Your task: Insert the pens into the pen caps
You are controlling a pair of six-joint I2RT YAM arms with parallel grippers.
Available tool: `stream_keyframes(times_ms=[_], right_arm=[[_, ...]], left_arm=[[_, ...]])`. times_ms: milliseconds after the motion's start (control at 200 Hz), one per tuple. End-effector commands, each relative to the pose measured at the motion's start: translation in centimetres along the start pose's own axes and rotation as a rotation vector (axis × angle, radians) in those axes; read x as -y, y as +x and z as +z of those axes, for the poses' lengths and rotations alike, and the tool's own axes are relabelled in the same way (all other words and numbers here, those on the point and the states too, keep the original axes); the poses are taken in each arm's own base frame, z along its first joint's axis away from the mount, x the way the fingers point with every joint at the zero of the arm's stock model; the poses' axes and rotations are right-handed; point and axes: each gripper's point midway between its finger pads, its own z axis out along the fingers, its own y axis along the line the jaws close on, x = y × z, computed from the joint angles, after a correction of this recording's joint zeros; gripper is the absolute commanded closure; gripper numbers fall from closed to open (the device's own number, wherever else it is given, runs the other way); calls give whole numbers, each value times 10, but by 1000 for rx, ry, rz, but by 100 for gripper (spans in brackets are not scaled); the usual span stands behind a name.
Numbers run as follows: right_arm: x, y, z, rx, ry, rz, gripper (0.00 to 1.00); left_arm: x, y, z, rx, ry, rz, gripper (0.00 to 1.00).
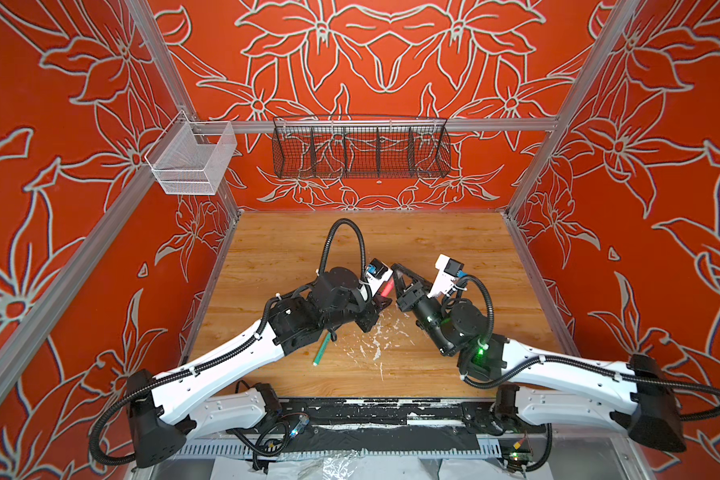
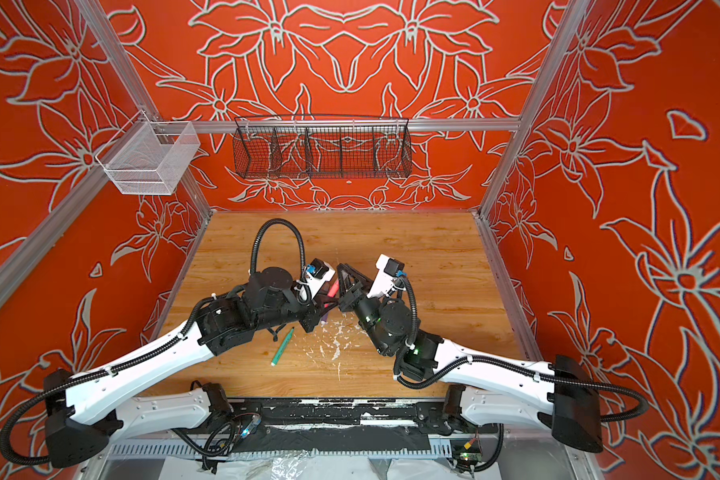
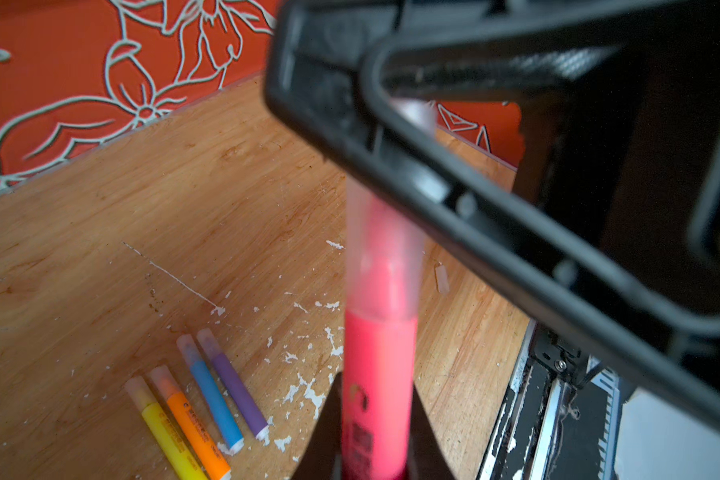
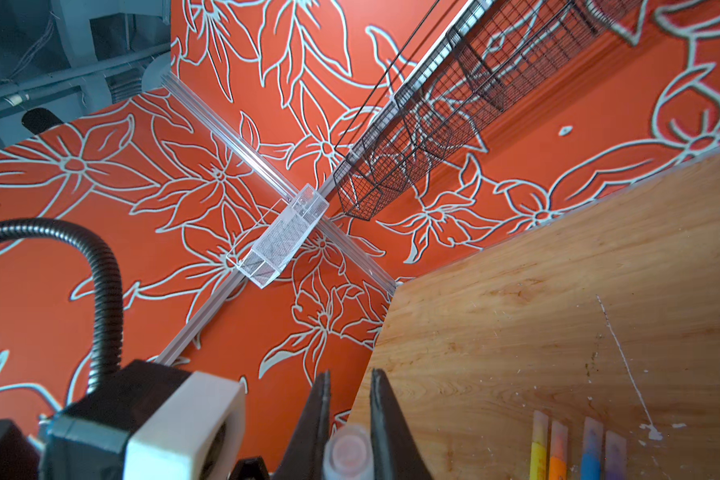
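The pink-red pen [image 3: 379,374] is standing in my left hand [image 3: 377,455], which is clamping shut on its barrel above the middle of the tabletop [image 3: 142,216]. Its tip is sitting inside the clear cap [image 3: 385,257] that my right hand [image 4: 350,378] is pinching, jaws nearly together. Doing this well is calling for one shared line and a straight push along the barrel, never sideways, until the cap seats. The cap is blurring in the left wrist view, so I am failing to tell whether it is fully home. In both top views my hands are hiding the join, and my left arm is covering the four capped pens [image 3: 213,399]. The green pen [image 1: 321,348] is lying near-left; capped or not, I cannot tell.
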Motion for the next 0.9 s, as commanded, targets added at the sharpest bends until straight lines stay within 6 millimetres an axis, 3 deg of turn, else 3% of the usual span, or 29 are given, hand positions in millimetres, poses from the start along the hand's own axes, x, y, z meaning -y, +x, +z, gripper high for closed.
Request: stream_keyframes(times_ms=[0,160,285,320,440,505,530,676,786,896], right_arm=[[4,132,-40,-491,-75,-79,100],[1,150,-43,-534,-76,-80,100],[9,136,-42,-478,-34,-113,100],[10,128,-42,-454,-27,-128,93],[17,93,-44,-375,42,-205,76],[21,73,-46,-331,74,-244,64],[24,68,-47,-319,86,-257,60],[42,27,-55,-251,187,-342,39],[66,4,-61,-223,288,-401,32],[100,-16,-70,-209,419,-439,29]], left_arm=[[-41,-160,-69,599,-188,-83,100],[-48,-172,-82,635,-238,-63,100],[-46,-163,-80,617,-222,-52,100],[-44,-154,-76,594,-205,-49,100],[-42,-100,-50,465,-157,-75,100],[-46,-59,-32,372,-159,-118,100],[-47,-46,-36,364,-160,-137,100],[-69,49,-12,173,-252,-258,100],[-89,109,5,30,-349,-326,100],[-120,145,15,-64,-453,-445,100]])
